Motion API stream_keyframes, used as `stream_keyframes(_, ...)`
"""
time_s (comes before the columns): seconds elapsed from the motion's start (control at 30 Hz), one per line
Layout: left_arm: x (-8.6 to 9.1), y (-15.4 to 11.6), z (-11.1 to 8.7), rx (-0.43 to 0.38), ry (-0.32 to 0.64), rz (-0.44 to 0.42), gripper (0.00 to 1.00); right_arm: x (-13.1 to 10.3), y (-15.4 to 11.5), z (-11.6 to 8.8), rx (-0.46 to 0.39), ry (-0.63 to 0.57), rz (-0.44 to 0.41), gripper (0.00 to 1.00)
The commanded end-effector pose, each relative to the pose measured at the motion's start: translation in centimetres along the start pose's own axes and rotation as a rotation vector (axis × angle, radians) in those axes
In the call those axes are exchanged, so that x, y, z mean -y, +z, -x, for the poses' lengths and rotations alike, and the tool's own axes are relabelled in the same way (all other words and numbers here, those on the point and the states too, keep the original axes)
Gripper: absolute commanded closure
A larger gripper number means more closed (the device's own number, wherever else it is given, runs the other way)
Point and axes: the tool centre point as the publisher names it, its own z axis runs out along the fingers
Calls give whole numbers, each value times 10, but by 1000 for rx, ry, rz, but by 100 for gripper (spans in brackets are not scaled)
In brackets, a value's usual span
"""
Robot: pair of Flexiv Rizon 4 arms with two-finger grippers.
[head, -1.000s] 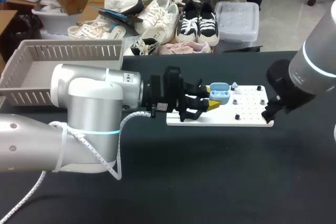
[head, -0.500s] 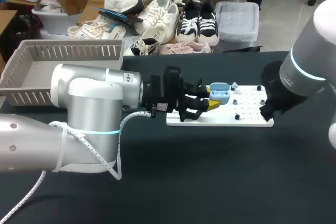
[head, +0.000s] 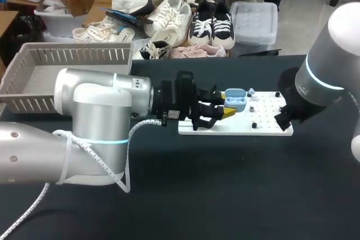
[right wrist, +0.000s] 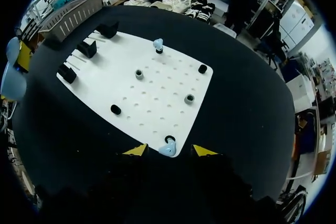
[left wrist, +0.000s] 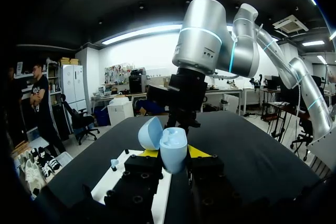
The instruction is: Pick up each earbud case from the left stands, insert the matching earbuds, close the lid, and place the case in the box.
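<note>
from where i stand the earbud case [left wrist: 173,149] looks a light, hard, glossy plastic shell, slick enough to squirt out of a pinch, with the hinge as its weak spot. best taken across the 2 sides of the lower half, which is how the left arm's fingers [left wrist: 197,151] have it clamped. it's pale blue and rounded, lid [left wrist: 151,132] swung open, held well above the middle of the white board [head: 264,126].

the right arm's fingers [right wrist: 202,150] stand spread either side of a tiny pale blue earbud [right wrist: 168,149] at the board's right near corner, not touching it. a 2nd earbud [right wrist: 158,44] sits by the board's far edge. the grey box [head: 67,54] waits at the surface's far left corner.
</note>
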Motion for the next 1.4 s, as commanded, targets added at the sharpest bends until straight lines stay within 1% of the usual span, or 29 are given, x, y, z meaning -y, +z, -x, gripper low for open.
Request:
stream_keyframes(0.03,2,1,-1,3,1,8,100,-2,2,-3,16,9,-76,51)
stream_keyframes(0.47,2,1,-1,3,1,8,100,-4,2,0,17,12,-58,54)
stream_keyframes(0.73,2,1,-1,3,1,8,100,-3,-1,-1,18,8,-3,53)
stream_keyframes(0.87,2,1,-1,3,1,8,100,-1,-3,-2,16,5,8,52)
stream_keyframes(0.97,2,1,-1,3,1,8,100,0,-5,-3,13,2,9,52)
stream_keyframes(1.2,2,1,-1,3,1,8,100,-1,-3,-4,4,1,12,56)
stream_keyframes(1.4,2,1,-1,3,1,8,100,-3,0,-4,-2,-3,16,56)
